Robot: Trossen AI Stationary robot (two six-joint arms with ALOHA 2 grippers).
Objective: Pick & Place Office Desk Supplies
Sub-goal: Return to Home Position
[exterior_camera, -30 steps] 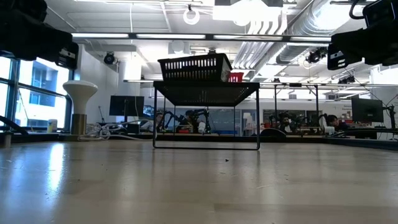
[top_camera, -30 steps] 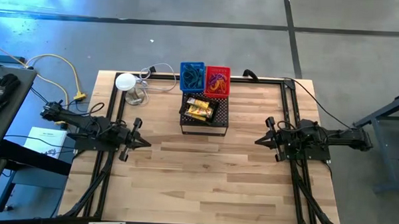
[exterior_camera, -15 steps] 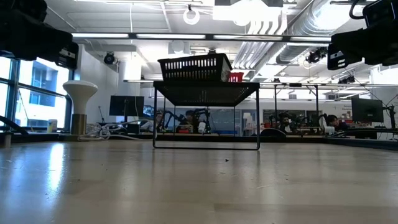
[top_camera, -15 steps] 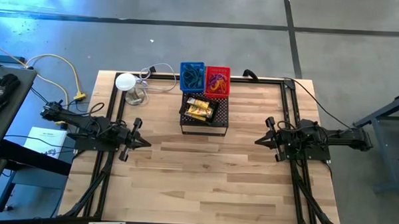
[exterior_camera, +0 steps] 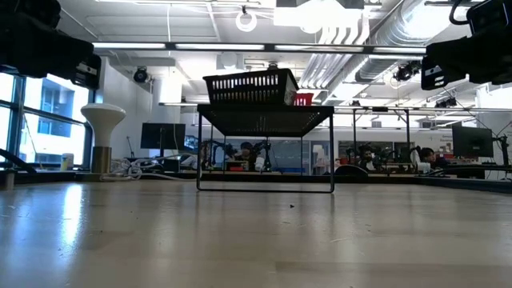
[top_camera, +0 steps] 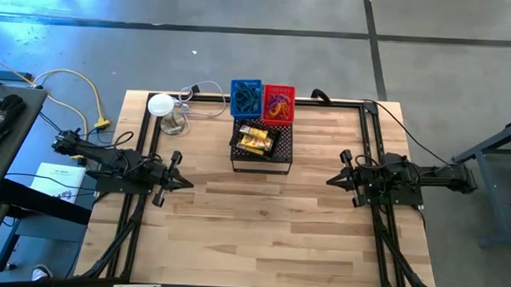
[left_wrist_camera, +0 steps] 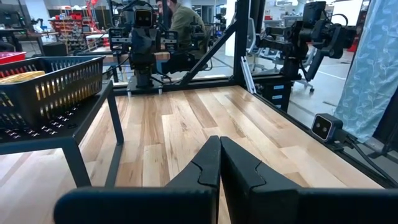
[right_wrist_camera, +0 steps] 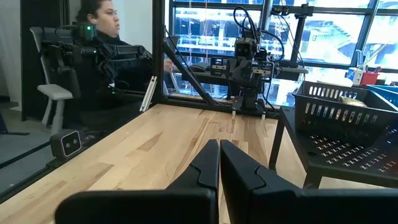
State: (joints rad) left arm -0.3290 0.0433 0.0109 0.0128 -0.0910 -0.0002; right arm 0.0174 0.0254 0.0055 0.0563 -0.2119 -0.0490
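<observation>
The office desk supplies sit at the table's far middle: yellow-and-red packets (top_camera: 256, 140) in a black mesh basket (top_camera: 255, 142) on a black mesh stand (top_camera: 281, 153), rubber-band loops in a blue bin (top_camera: 246, 97) and a red bin (top_camera: 278, 104) behind it. My left gripper (top_camera: 188, 183) is shut at the table's left, pointing level toward the right. My right gripper (top_camera: 330, 180) is shut at the table's right, pointing level toward the left. Both are well clear of the stand and hold nothing.
A white round object (top_camera: 160, 104) with a thin cable stands at the far left corner. Black frame rails (top_camera: 371, 130) run along the table's left, right and far sides. Bare wood (top_camera: 261, 229) spreads between and in front of the arms. A person sits beyond the table in the right wrist view.
</observation>
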